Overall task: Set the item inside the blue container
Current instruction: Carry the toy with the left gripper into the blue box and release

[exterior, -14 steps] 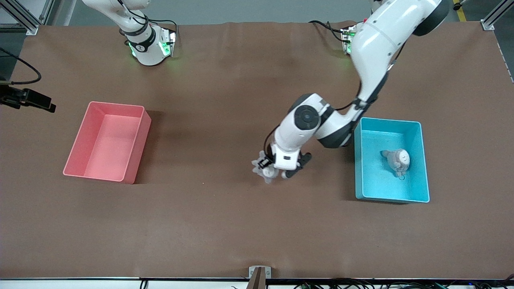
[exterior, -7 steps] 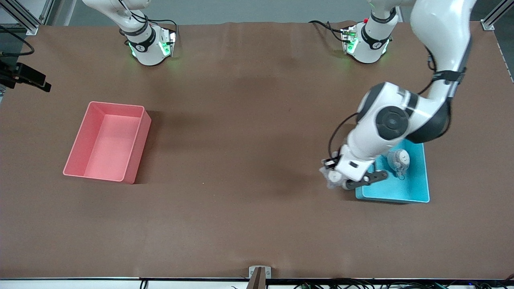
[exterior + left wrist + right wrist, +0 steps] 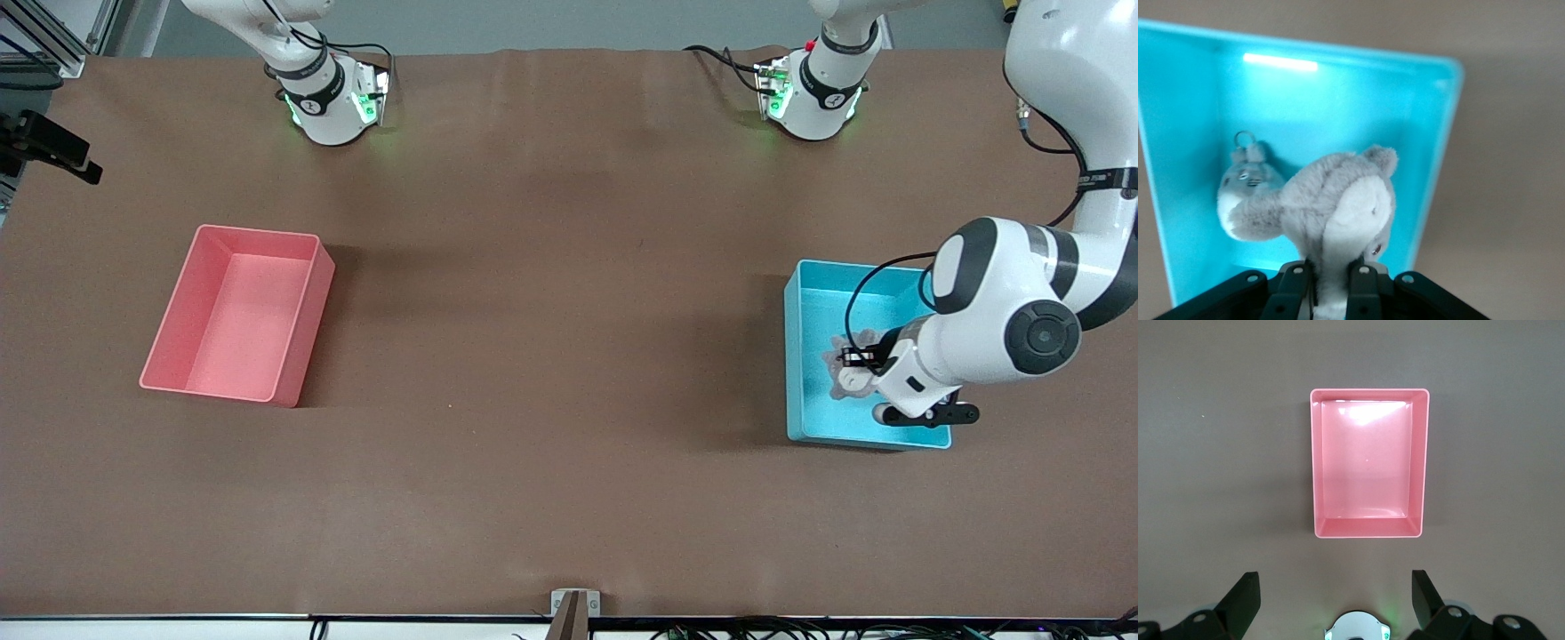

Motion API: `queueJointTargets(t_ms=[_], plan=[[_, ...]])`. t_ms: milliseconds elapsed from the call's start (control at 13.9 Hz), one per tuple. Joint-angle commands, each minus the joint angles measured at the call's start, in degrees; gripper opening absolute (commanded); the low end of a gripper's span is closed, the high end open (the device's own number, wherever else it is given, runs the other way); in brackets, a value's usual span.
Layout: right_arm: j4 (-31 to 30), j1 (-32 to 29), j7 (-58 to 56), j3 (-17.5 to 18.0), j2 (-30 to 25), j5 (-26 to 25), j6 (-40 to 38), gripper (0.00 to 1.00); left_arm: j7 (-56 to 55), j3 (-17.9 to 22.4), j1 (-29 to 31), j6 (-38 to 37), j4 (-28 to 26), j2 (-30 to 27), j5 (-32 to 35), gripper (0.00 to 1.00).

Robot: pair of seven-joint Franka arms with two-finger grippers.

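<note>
Plush toy (image 3: 1338, 213) clamped in left gripper (image 3: 1331, 283); over blue container (image 3: 805, 356)

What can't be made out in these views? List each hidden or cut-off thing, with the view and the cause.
- Small plush toy in the blue container: front view, hidden under the left arm.
- Held plush toy: its lower part, left wrist view, cut off by the picture's edge and the left gripper.
- Right gripper: fingers' tips, right wrist view, cut off at the edge; in the front view, all but the fingers out of frame.
</note>
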Motion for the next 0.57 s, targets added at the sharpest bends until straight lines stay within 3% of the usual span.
queueJointTargets(t_ms=[0, 72, 143, 502], plan=[[1.20, -0.35, -0.21, 0.83, -1.30, 0.90, -1.61, 1.00, 2.31, -0.45, 2.71, -0.03, -0.78, 0.69, 0.70, 0.67], [1.47, -0.35, -0.13, 1.10, -1.30, 0.90, -1.70, 1.00, 1.27, -0.54, 2.55, -0.12, -0.52, 0.61, 0.53, 0.93], [1.47, -0.35, -0.13, 1.27, -1.30, 0.90, -1.79, 1.00, 0.74, -0.71, 1.93, -0.20, -0.25, 0.26, 0.35, 1.00], [1.47, -0.44, -2.84, 1.10, -1.12, 0.99, -1.53, 1.00, -4.10, -4.66, 1.49, -4.40, 6.05, -5.18, 0.61, 1.00]])
